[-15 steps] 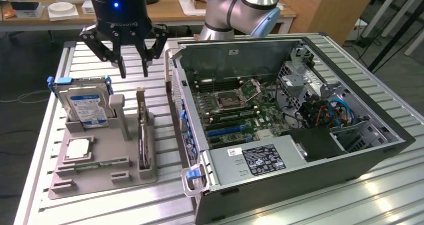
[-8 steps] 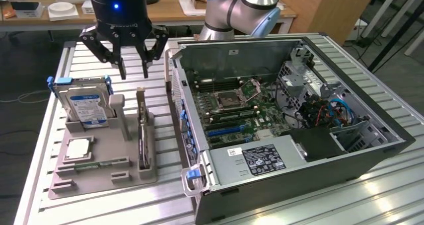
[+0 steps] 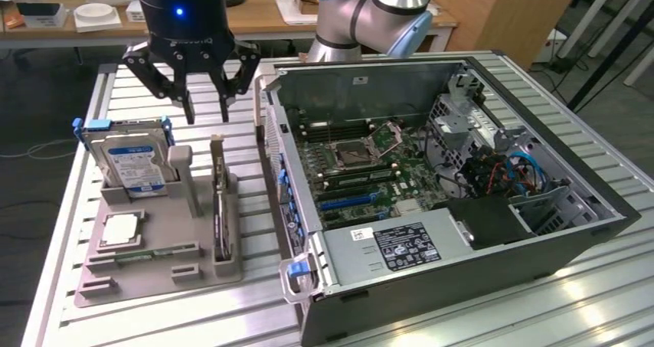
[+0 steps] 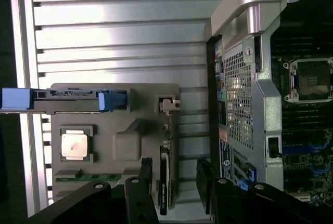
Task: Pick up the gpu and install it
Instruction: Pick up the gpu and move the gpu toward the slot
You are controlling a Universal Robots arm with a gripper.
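The fingers [image 3: 188, 103] of our gripper [image 3: 207, 109] hang spread above the gpu [image 3: 219, 224], standing on edge in the grey holder [image 3: 153, 279] beside the case [image 3: 491, 264], where we fear a skewed descent would strike its top edge.

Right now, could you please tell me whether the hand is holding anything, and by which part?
Nothing is held: the hand hangs open above the gpu, which stands on edge in the gray tray, untouched.
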